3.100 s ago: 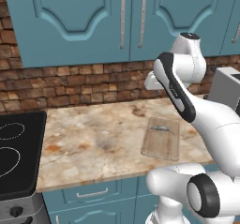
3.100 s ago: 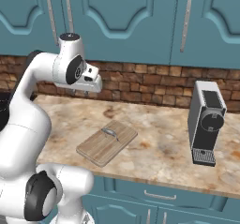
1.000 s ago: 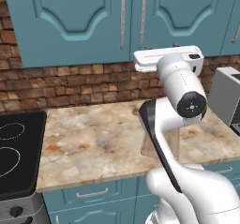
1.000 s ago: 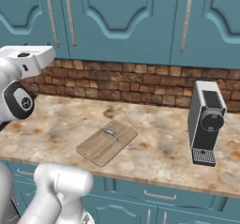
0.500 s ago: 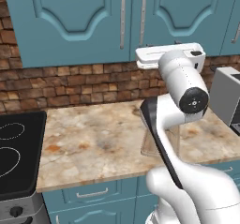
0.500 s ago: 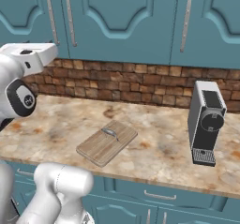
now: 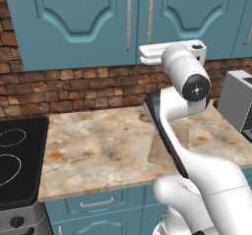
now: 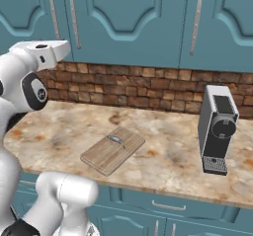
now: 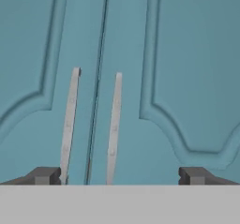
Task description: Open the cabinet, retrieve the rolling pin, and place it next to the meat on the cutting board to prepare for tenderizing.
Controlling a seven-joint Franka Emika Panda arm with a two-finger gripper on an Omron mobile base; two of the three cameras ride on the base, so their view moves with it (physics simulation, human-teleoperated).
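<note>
The tool (image 9: 118,176) is standing wide, its two dark fingertips (image 9: 44,175) spread far apart and gripping nothing, and it is pointing straight at the cabinet (image 9: 187,54) from close range. Directly ahead of it, the seam between the two teal doors is running upward, with the left silver bar handle (image 9: 69,124) rising just above the left fingertip and the right bar handle (image 9: 113,129) sitting between the fingertips, nearer the left one. Both doors are sitting shut, their arched panels curving away to either side of the tool. In the left base view the white hand is reaching level toward the doors, just below the lower ends of the handles (image 7: 129,20), with the brick wall (image 7: 74,86) running beneath the cabinet. Well below the tool, on the marbled surface (image 8: 163,156), the cutting board (image 8: 113,149) is lying flat at an angle, and the meat (image 8: 115,139) is resting on the board's far end as a small grey sliver. Farther to the tool's right, a grey coffee machine (image 8: 217,129) is standing on the surface, well apart from the board. Off to the tool's left, a black stovetop (image 7: 17,165) is sitting beside the surface.
</note>
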